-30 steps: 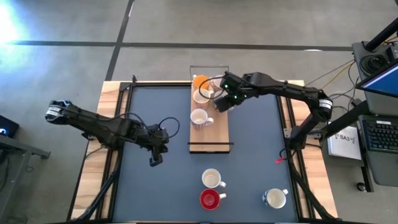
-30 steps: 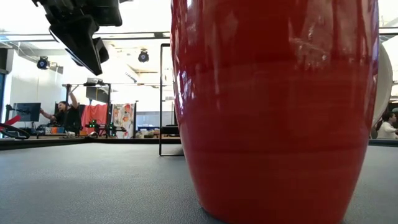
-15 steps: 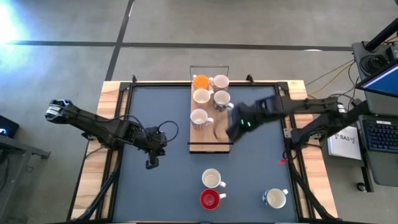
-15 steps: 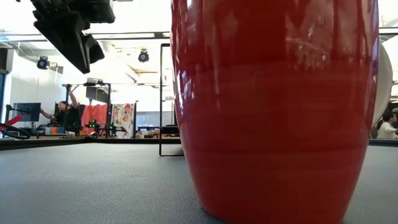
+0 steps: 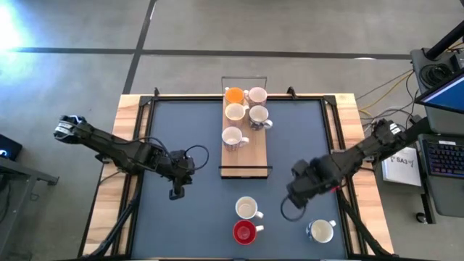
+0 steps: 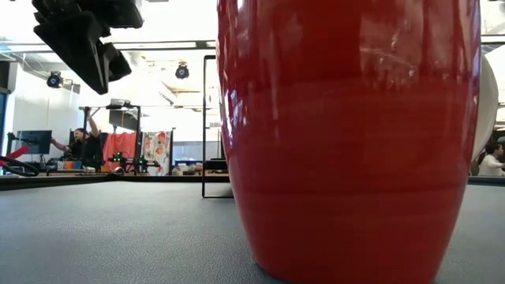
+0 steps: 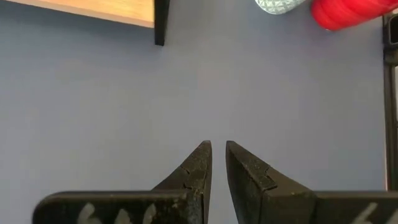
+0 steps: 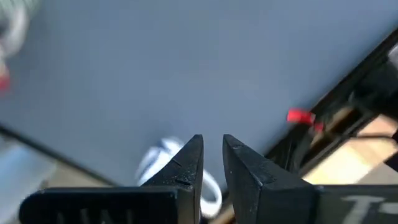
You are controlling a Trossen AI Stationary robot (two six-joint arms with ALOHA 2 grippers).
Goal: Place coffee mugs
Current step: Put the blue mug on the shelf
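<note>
Five coffee mugs stand on the wooden board point(image 5: 255, 154): an orange one point(image 5: 233, 94) and several white ones, such as point(image 5: 231, 136). On the mat near the front edge stand a white mug point(image 5: 247, 209), the red mug point(image 5: 244, 232) and another white mug point(image 5: 320, 230). My right gripper point(image 5: 296, 190) hangs above the mat between those two white mugs, pointing down, its fingers point(image 8: 213, 138) a narrow gap apart with nothing between them. My left gripper point(image 5: 176, 190) hovers left of the board, also narrowly open point(image 7: 217, 146) and empty.
In the low view the red mug point(image 6: 347, 142) fills most of the picture, with my left gripper point(image 6: 79, 39) high on the left. A black rail point(image 5: 245, 172) ends the board on its near side. A small red thing point(image 5: 326, 186) lies near the mat's right edge.
My right gripper has swung away from the mugs on the board's far half, across the mat toward the table's near right, turning as it went, with nothing in its fingers. The white mugs it stood over now show on the board.
</note>
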